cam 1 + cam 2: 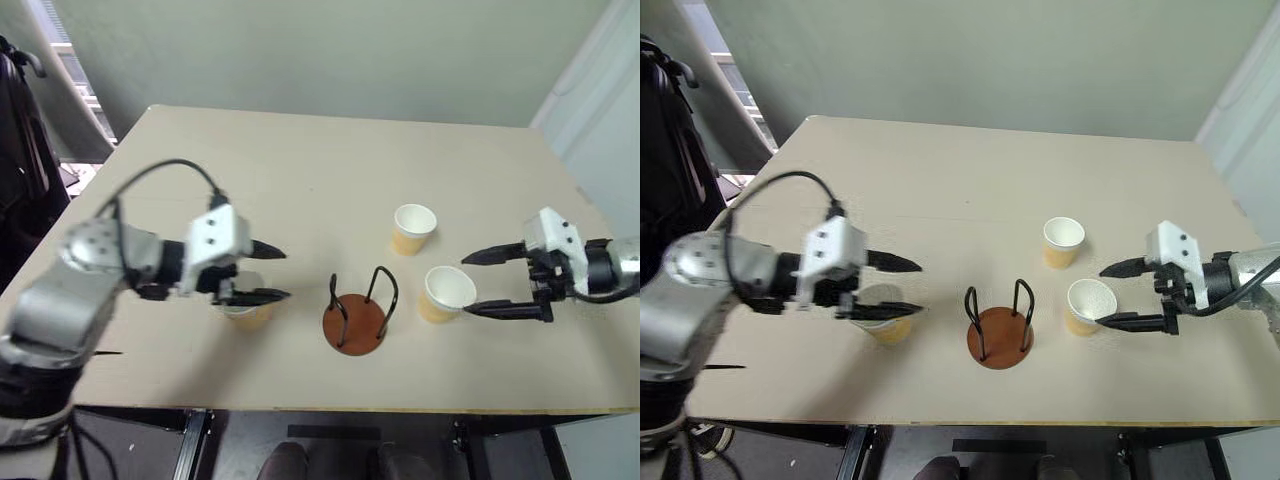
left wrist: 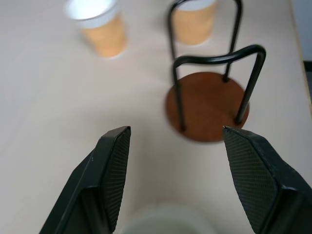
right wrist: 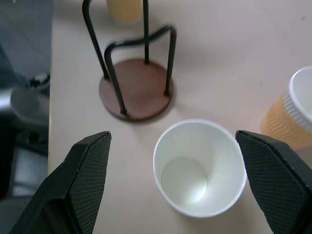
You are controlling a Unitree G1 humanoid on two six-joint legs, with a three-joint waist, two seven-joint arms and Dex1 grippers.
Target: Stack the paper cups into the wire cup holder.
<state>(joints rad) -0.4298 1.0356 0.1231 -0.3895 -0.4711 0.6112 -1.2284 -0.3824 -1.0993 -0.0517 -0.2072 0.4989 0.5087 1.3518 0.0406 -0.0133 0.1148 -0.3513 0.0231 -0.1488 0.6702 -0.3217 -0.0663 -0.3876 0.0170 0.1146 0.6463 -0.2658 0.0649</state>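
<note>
You have three paper cups, all upright on the table with white insides and rims and pale yellow-tan outsides, and none is in the wire cup holder (image 1: pixel 356 318) yet. The holder, a round reddish-brown disc with two thin black wire arches rising from opposite sides of it, stands empty near the table's front edge. One cup (image 1: pixel 244 308) sits to its left, partly hidden from you. A second cup (image 1: pixel 445 293) stands just right of the holder, and the third cup (image 1: pixel 413 229) stands a little farther back, near the second.
</note>
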